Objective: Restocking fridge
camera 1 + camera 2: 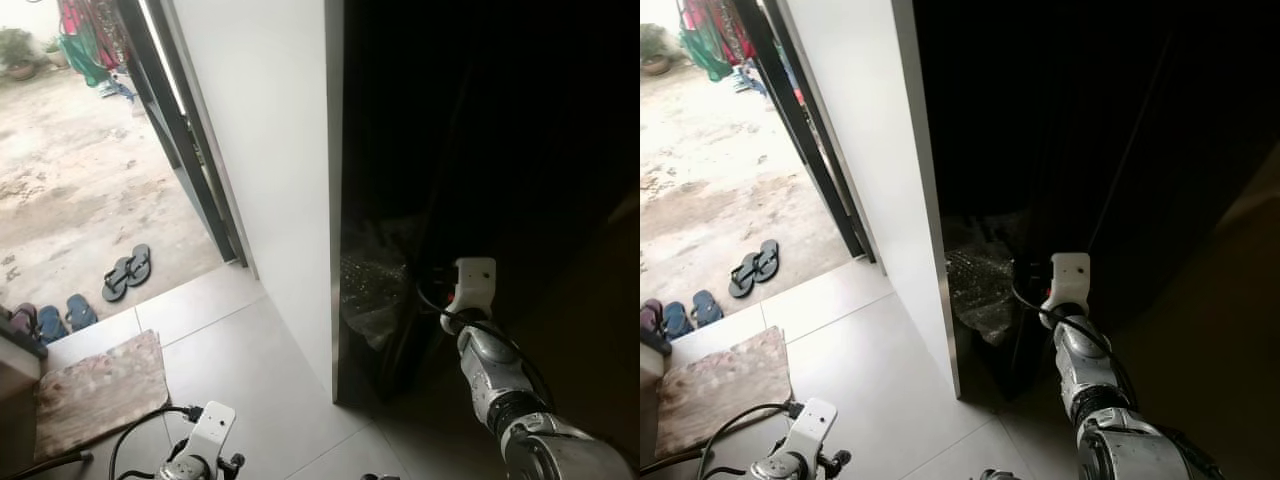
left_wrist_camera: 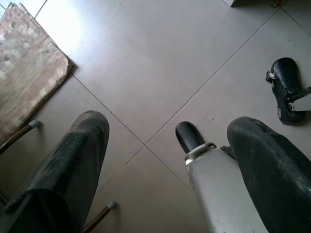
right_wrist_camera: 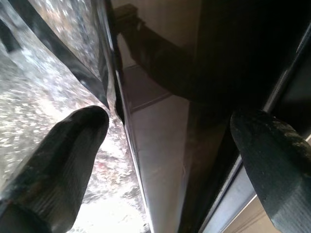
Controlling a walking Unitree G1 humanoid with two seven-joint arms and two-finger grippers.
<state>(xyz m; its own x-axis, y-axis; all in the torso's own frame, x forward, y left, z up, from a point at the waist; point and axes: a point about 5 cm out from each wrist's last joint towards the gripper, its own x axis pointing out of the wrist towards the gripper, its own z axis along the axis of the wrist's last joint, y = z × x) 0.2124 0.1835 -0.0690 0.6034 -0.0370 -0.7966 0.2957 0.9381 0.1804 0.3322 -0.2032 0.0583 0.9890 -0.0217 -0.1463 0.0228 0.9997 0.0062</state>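
- 1 fridge (image 1: 1120, 150): tall, black, glossy, stands just right of the white wall (image 1: 270, 150), w/ its base on the tiled floor (image 1: 250, 370).
- Fridge looks closed; contents can't be seen.
- 1 clear plastic bag (image 1: 980, 285) at the fridge's lower front, crinkled; what's in it can't be told.
- Right gripper (image 3: 170, 141) reaches fwd to the fridge's lower front edge, near the bag. Jaws spread wide, nothing between them; 1 finger (image 3: 63, 160) over the plastic, the other finger (image 3: 274, 160) over the dark panel.
- Left gripper (image 2: 167, 160) hangs low over the floor, jaws apart, holding nothing.
- 1 brown doormat (image 1: 100, 390) on the tiles, left of the left arm.
- Open doorway (image 1: 190, 130) to a sandy yard.
- Sandals outside: 1 black pair (image 1: 127, 271), 1 blue pair (image 1: 65, 317), plus 1 darker one (image 1: 22, 320) at the frame edge.
- 1 potted plant (image 1: 18, 55) far back in the yard.
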